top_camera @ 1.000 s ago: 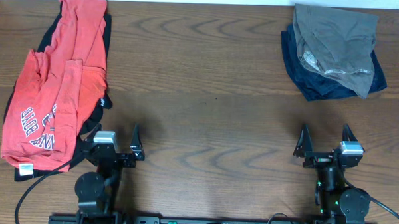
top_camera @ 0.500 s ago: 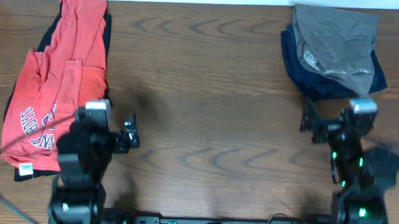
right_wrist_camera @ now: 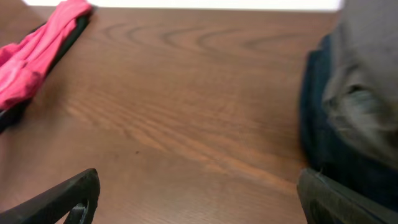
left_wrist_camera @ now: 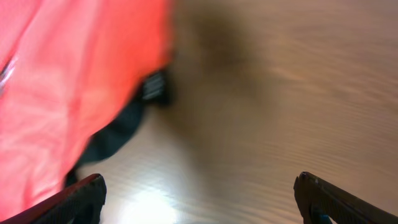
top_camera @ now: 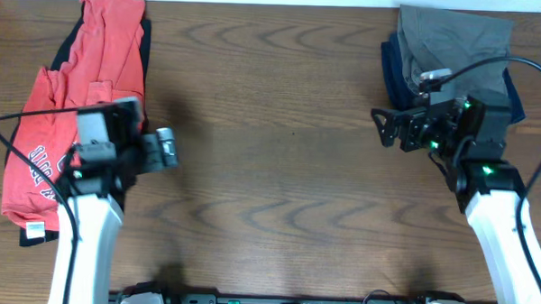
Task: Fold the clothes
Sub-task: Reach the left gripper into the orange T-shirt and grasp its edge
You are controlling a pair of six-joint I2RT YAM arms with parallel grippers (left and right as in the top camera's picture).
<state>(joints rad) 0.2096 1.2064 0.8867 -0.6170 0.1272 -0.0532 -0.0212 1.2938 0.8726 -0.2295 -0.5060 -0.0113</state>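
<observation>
The red-orange T-shirt [top_camera: 64,118] with white-and-navy lettering lies crumpled at the table's left, on a black top [top_camera: 144,48] that shows only at its edges. My left gripper [top_camera: 119,154] is open and empty over the shirt's right edge. In the left wrist view the shirt [left_wrist_camera: 62,93] and black top [left_wrist_camera: 118,134] fill the left, with the gripper [left_wrist_camera: 199,202] wide open over bare wood. My right gripper [top_camera: 403,116] is open and empty just left of the far-right garment pile. The right wrist view shows it [right_wrist_camera: 199,199] above bare wood, with the shirt [right_wrist_camera: 37,43] far off.
A grey-brown garment [top_camera: 454,50] lies on a navy blue garment [top_camera: 416,107] at the back right; both show in the right wrist view, the grey-brown one [right_wrist_camera: 367,81] above the navy one [right_wrist_camera: 336,149]. The wooden table [top_camera: 279,170] lies between the piles.
Both arms have left the front edge and reached outward. The left gripper moved back and left to the shirt's edge. The right gripper moved back towards the grey and navy pile.
</observation>
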